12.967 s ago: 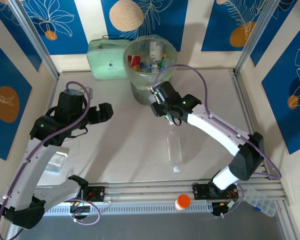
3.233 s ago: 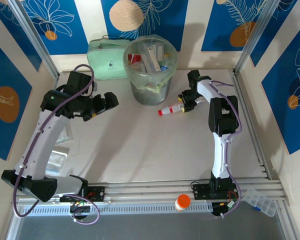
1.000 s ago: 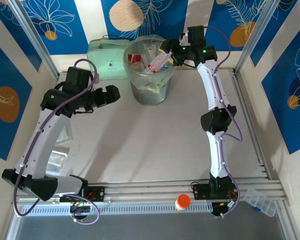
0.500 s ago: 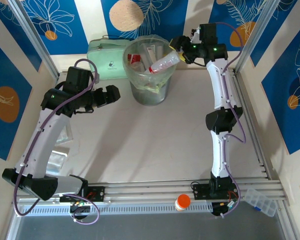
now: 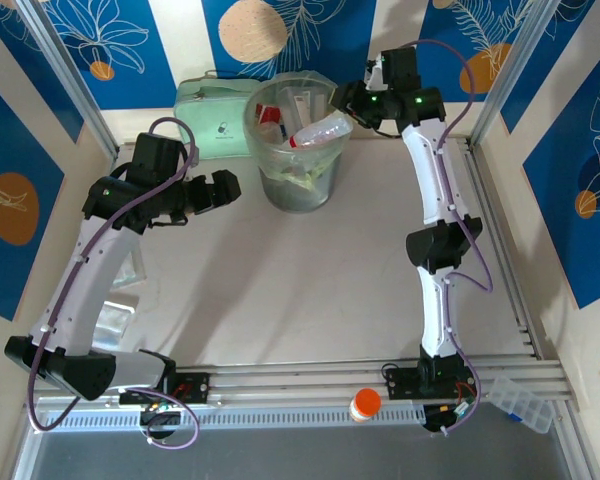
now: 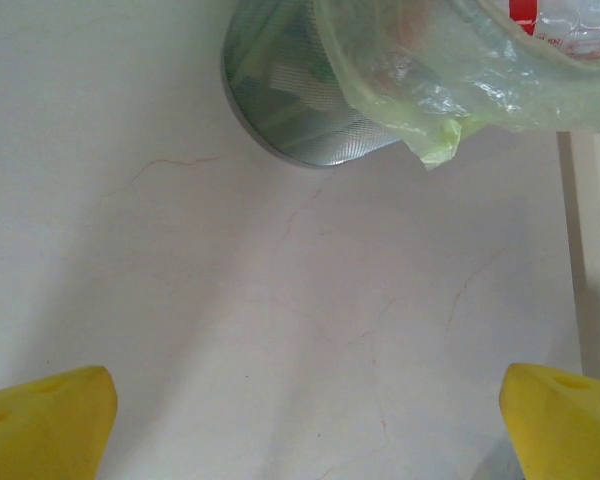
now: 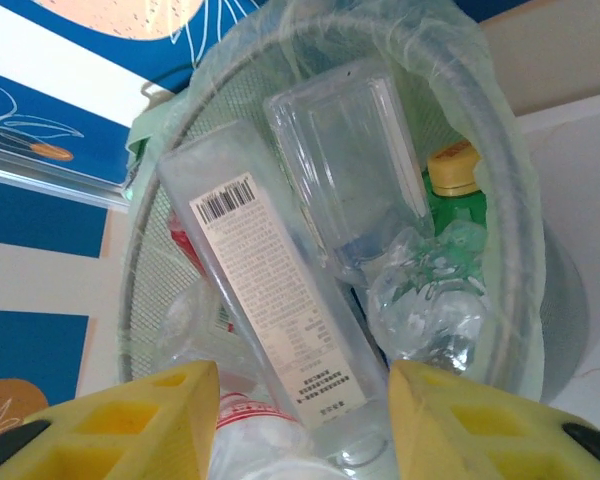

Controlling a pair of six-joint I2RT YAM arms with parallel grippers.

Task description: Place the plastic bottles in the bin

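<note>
The bin (image 5: pixel 298 188) stands at the back of the table, lined with a pale green bag and holding several plastic bottles. On top lies a clear bottle with a red label (image 5: pixel 320 130). My right gripper (image 5: pixel 348 100) hovers half open over the bin's right rim. In its wrist view the bin (image 7: pixel 512 210) holds a tall white-labelled bottle (image 7: pixel 270 290), a green yellow-capped one (image 7: pixel 455 190) and the red-labelled bottle (image 7: pixel 260 440), which lies loose below my right gripper (image 7: pixel 305 410). My left gripper (image 5: pixel 220 188) is open left of the bin (image 6: pixel 290 100), empty (image 6: pixel 310 400).
A mint-green case (image 5: pixel 212 120) lies behind the bin on the left. An orange-capped white jar (image 5: pixel 365 404) stands on the front rail. Flat clear plastic pieces (image 5: pixel 115 320) lie by the left arm, and a clear box (image 5: pixel 520 400) sits at the front right.
My right gripper lifted the red-labelled bottle from the table to above the bin; the bottle now rests on the bin's contents. The left arm shifted a little.
</note>
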